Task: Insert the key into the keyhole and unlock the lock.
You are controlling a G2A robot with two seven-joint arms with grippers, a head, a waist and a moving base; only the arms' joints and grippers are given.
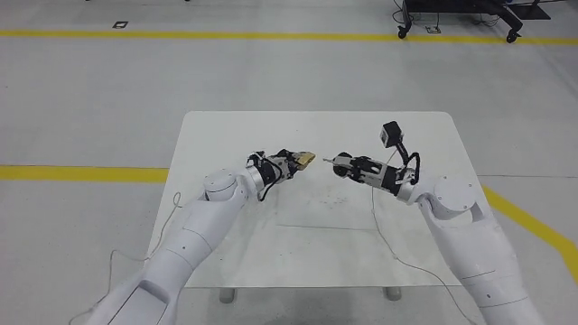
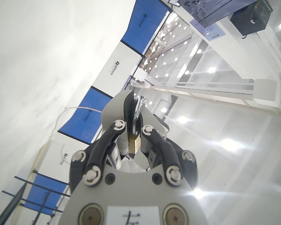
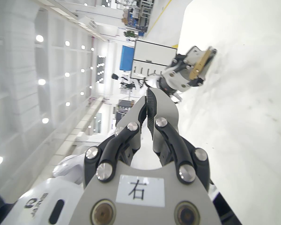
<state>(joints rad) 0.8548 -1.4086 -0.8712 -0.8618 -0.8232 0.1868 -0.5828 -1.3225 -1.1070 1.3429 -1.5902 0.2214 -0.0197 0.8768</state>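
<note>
My left gripper [image 1: 298, 158] hangs above the middle of the white table [image 1: 271, 253], shut on a brass padlock [image 1: 306, 157]. In the left wrist view the brass body [image 2: 134, 144] sits deep between the fingers, and the silver shackle [image 2: 140, 105] reaches up to the tips of the left gripper [image 2: 134, 99]. My right gripper [image 1: 332, 161] faces the lock from a short gap away, shut. In the right wrist view its pads [image 3: 152, 108] press together at the right gripper [image 3: 148, 93], with the key hidden between them. The lock [image 3: 200, 65] lies just beyond.
A thin white cable [image 1: 379, 226] trails from the right arm across the table toward its front edge. The tabletop around and below both grippers is bare. Racks and carts stand far off on the floor.
</note>
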